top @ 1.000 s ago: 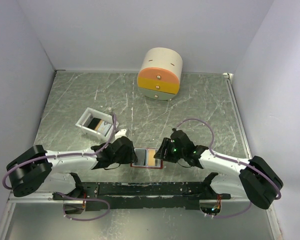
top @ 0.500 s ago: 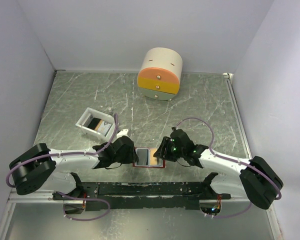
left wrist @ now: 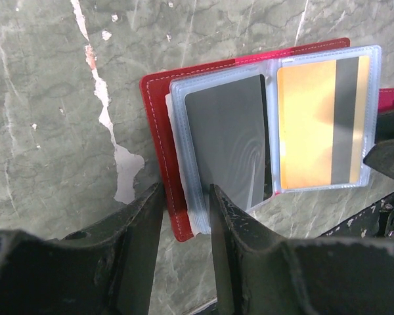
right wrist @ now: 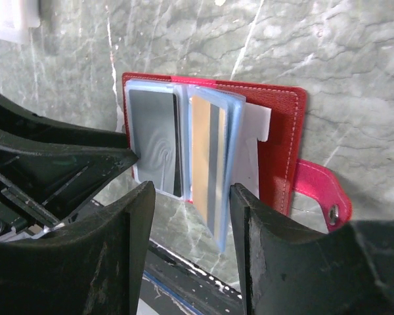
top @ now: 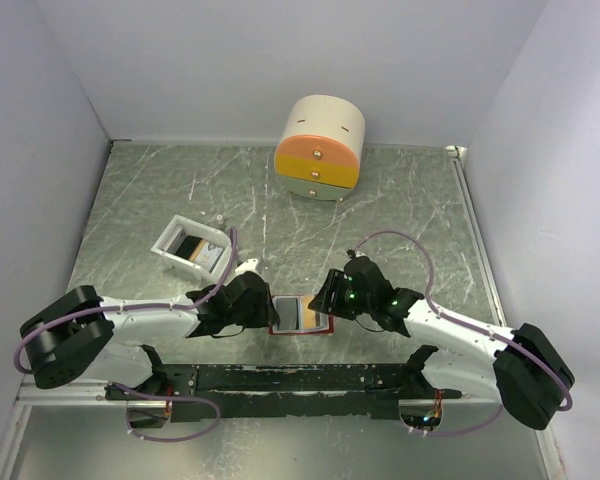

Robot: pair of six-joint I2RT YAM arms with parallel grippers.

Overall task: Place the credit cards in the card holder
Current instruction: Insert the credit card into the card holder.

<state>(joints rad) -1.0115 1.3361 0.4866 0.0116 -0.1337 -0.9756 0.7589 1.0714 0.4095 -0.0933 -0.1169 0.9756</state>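
A grey-green marbled surface sits between pale lilac walls, with a round drawer box at 12 o'clock and a white tray at 9 o'clock. The red card holder lies open at 6 o'clock, with a dark card and an orange-gold card in its sleeves. The left end effector is narrowly parted, straddling the holder's 9 o'clock edge; I cannot tell whether it is gripping it. The right end effector stands wide around the raised orange-card sleeve.
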